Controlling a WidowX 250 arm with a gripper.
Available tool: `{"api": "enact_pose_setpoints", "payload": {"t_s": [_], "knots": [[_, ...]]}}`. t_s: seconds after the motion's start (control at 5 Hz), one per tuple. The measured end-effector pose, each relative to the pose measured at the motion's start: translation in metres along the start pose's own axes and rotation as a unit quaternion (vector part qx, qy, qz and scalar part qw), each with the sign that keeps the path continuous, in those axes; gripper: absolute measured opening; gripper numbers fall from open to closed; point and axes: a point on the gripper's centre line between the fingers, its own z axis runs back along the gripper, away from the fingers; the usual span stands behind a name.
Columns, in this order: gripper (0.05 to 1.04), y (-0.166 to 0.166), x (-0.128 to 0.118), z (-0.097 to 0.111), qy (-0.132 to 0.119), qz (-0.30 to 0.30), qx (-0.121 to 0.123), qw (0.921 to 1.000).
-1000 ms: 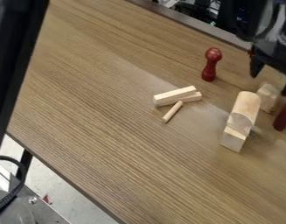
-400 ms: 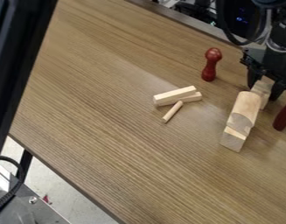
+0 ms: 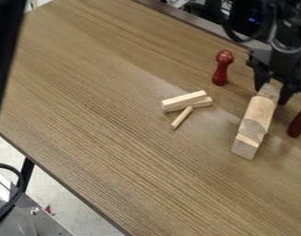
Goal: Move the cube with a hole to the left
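Cube (image 3: pixel 270 91): located between the fingers of the gripper (image 3: pixel 271 96), toward the far edge of the table (image 3: pixel 115 152), on the right-hand side of the view. The opening in it cannot be made out. Finger state: pinching the cube, one finger against each side. The gripper points downward. Whether the cube bears on the table or is clear of it cannot be determined.

The rounded block (image 3: pixel 258 113) is positioned on the near side of the cube, its upper end overlapping the cube in the view; contact between the two cannot be confirmed. The lower end of the rounded block adjoins a square-ended block (image 3: pixel 245 146). Both align along one slanted line.

A red peg (image 3: pixel 221 73) stands upright between the gripper and the middle of the table, with its round knob uppermost. A second red piece (image 3: pixel 298 122) is located at the right border of the view, partly cut off, to the right of the rounded block.

Near the middle of the table, an upper bar (image 3: pixel 184 100) overlaps a lower bar (image 3: pixel 203 102). A thin dowel (image 3: pixel 181 118) lies at a slant just beside them, its upper end adjacent to the lower bar.
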Motion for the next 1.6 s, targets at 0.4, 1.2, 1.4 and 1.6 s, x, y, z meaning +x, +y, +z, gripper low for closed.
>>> {"api": "enact_pose_setpoints", "payload": {"t_s": [0.4,1.2,1.4,1.6], "knots": [[0.562,0.022,-0.007,0.069,-0.086,0.031,-0.013,0.9957],[0.562,0.116,-0.041,0.090,-0.135,0.198,-0.167,0.9564],[0.562,0.142,-0.047,0.079,-0.138,0.230,-0.193,0.9437],[0.562,0.154,-0.050,0.069,-0.131,0.239,-0.205,0.9399]]}}
